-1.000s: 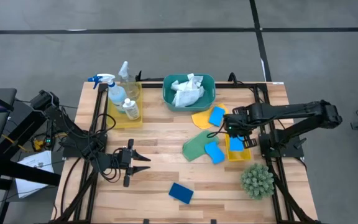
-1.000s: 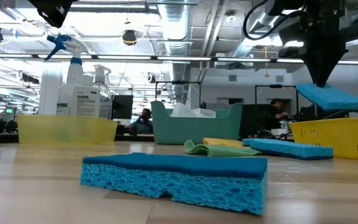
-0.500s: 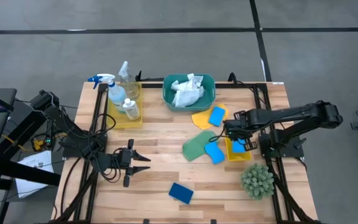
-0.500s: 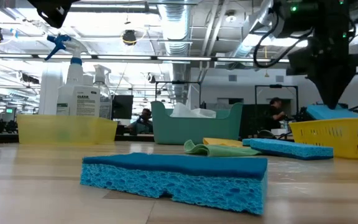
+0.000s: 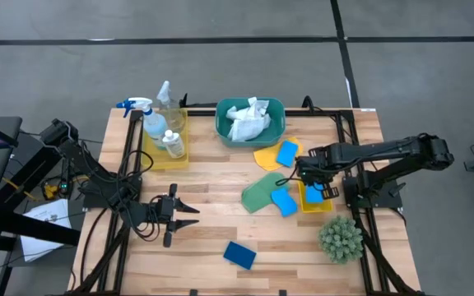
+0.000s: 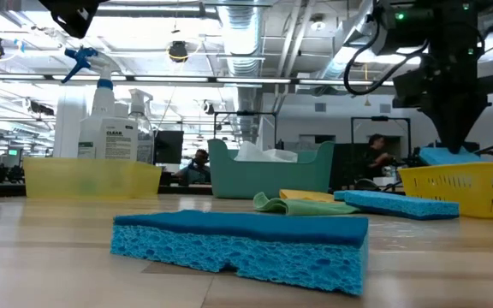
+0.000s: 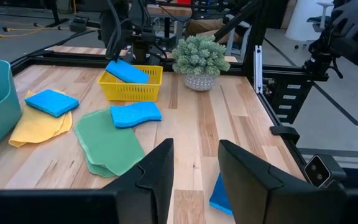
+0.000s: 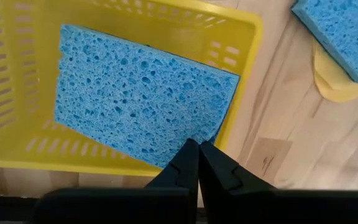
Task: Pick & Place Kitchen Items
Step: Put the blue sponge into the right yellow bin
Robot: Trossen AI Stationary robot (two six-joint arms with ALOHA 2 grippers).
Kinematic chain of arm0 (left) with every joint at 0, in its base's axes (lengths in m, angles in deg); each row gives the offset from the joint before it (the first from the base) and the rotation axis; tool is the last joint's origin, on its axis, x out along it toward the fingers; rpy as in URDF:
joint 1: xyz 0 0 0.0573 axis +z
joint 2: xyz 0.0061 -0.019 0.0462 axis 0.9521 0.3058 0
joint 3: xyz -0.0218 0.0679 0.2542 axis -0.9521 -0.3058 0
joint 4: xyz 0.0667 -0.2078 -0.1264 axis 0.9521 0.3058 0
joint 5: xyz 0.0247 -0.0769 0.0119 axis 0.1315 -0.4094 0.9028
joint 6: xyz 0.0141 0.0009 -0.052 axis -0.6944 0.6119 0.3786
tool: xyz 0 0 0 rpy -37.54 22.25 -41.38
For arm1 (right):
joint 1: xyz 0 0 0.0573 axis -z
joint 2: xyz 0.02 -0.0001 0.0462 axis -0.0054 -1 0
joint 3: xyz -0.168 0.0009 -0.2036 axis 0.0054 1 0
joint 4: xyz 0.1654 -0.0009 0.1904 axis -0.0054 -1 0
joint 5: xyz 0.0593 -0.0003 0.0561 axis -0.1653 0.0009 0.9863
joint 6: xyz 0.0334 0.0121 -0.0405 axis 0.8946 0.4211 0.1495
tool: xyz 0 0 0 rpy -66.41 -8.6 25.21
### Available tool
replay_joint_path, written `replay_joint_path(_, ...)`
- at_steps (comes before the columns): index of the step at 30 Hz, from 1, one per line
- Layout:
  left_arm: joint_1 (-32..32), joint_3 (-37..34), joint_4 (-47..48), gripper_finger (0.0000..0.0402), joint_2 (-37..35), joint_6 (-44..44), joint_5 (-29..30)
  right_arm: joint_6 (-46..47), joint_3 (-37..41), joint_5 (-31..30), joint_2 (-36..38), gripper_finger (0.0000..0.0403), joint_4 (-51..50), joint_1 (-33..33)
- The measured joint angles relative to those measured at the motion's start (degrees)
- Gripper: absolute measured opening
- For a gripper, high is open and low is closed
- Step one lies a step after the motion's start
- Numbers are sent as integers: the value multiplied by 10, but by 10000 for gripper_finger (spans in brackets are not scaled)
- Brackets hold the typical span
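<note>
Yellow plastic fills most of what my right wrist sees: the small tray (image 8: 241, 81) with a light-blue sponge (image 8: 138, 102) held slantwise over it, one corner in my right pincer. My right pincer (image 8: 199, 165) grips that corner with the sponge's edge pinched between its fingers (the sponge still hangs from them). From above, that pincer (image 5: 303, 170) sits at the tray's (image 5: 326, 204) inner edge on the table's right side. Just beside the tray lie a second light-blue sponge (image 5: 283, 201) on the green cloth (image 5: 258, 194), and a third (image 5: 286, 153) on the yellow cloth (image 5: 265, 159). The dark-blue sponge (image 5: 239, 254) rests alone near the front edge. My left pincer (image 5: 189, 215) waits raised at front left, fingers spread and empty. The spray bottle (image 5: 142, 115) and two smaller bottles stand in the far-left tray (image 5: 179, 156); the white cloth (image 5: 248, 120) sits in the teal basin (image 5: 276, 108).
</note>
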Motion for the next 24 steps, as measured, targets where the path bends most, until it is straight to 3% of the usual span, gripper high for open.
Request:
replay_joint_path(18, 0, 0, 0, 122, 0, 0, -1, 19, 0, 18, 0, 0, -2, -2)
replay_joint_path(24, 0, 0, 0, 122, 0, 0, -3, 20, 0, 21, 0, 28, -2, -18)
